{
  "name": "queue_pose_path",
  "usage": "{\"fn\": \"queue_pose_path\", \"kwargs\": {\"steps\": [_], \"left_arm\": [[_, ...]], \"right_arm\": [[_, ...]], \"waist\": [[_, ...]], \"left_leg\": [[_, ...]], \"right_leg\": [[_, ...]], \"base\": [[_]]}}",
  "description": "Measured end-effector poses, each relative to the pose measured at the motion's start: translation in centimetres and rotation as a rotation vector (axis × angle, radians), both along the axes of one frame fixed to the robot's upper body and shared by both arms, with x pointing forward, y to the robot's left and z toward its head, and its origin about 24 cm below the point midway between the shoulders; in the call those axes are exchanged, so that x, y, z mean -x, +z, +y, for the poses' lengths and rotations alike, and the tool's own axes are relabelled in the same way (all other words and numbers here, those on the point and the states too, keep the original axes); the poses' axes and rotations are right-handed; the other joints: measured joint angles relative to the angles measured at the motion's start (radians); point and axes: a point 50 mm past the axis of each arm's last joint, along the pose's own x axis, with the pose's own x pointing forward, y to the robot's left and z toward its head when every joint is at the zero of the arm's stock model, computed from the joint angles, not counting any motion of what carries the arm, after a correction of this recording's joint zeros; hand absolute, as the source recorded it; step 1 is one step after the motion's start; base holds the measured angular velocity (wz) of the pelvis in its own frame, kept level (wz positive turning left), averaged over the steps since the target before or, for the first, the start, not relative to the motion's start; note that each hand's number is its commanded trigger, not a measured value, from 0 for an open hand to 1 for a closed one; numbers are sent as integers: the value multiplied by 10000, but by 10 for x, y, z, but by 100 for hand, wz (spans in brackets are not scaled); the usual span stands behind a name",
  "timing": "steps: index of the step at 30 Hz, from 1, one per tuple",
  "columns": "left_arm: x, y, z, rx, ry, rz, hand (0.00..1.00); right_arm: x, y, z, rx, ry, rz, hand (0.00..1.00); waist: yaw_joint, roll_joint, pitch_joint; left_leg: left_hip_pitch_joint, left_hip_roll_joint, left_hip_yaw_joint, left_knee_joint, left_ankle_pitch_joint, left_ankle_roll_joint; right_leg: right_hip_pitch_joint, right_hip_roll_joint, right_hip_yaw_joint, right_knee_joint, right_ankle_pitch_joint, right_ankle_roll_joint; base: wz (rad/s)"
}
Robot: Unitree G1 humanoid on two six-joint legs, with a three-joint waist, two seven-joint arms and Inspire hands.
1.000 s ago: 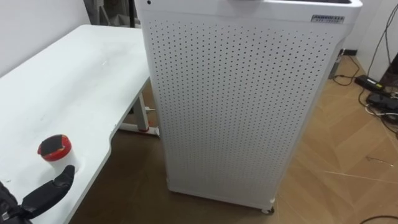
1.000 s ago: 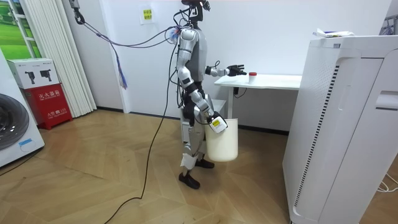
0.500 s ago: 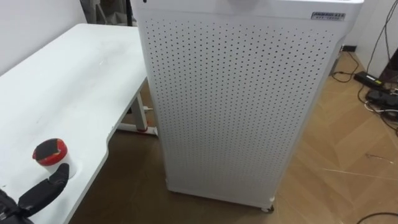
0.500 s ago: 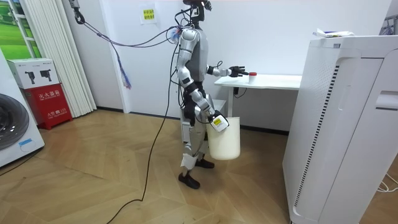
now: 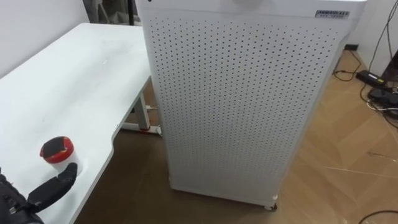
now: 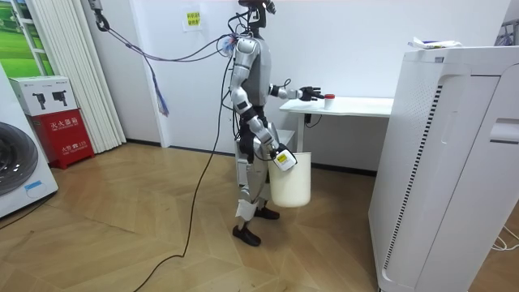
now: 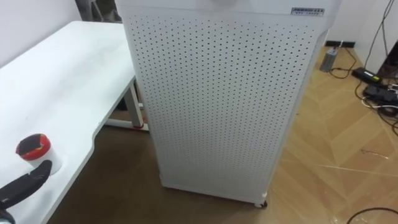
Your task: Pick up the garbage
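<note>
A small white cup with a red lid (image 5: 57, 150) stands near the front edge of the white table (image 5: 74, 81). My left hand (image 5: 53, 186) is stretched over the table just short of the cup, open, with dark fingers straight and not touching it. The right eye view has the same cup (image 7: 33, 147) and left hand (image 7: 25, 183). In the room view I stand beside the table's end, the left hand (image 6: 306, 92) reaches toward the cup (image 6: 329, 97), and my right hand (image 6: 280, 156) hangs low at my side, shut on a white bucket (image 6: 290, 183).
A tall white perforated cabinet (image 5: 242, 106) on small wheels stands right of the table, close to its corner. Cables and a power strip (image 5: 376, 84) lie on the wooden floor at far right. A washing machine (image 6: 20, 170) and a red box (image 6: 61, 130) stand at the room view's left.
The head view swayed a little left and back. My left hand stays just short of the cup. The bucket swung slightly at my side.
</note>
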Motion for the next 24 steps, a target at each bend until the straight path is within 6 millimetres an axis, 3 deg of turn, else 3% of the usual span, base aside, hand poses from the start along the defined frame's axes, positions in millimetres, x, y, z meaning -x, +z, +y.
{"fn": "queue_pose_path", "kwargs": {"steps": [13, 19, 24], "left_arm": [[-6, -9, -6, 238, -642, 540, 0], [-13, -13, -9, 321, -1040, 700, 0], [-18, -10, -11, 344, -1357, 584, 0]], "right_arm": [[1, -2, 1, 107, -221, 164, 100], [2, -3, 1, 125, -222, 233, 100], [2, -3, 1, 131, -218, 246, 100]], "waist": [[-220, 18, 27], [-357, 59, 96], [-391, 48, 101]], "left_leg": [[16, 31, 192, -26, -18, 29], [-31, 89, 281, -19, -47, 76], [-98, 91, 307, -15, -48, 78]], "right_leg": [[-105, -11, 222, 29, 16, 23], [-218, -63, 253, 138, 20, 41], [-316, -69, 266, 155, 27, 51]], "base": [[-4], [-3], [-1]]}}
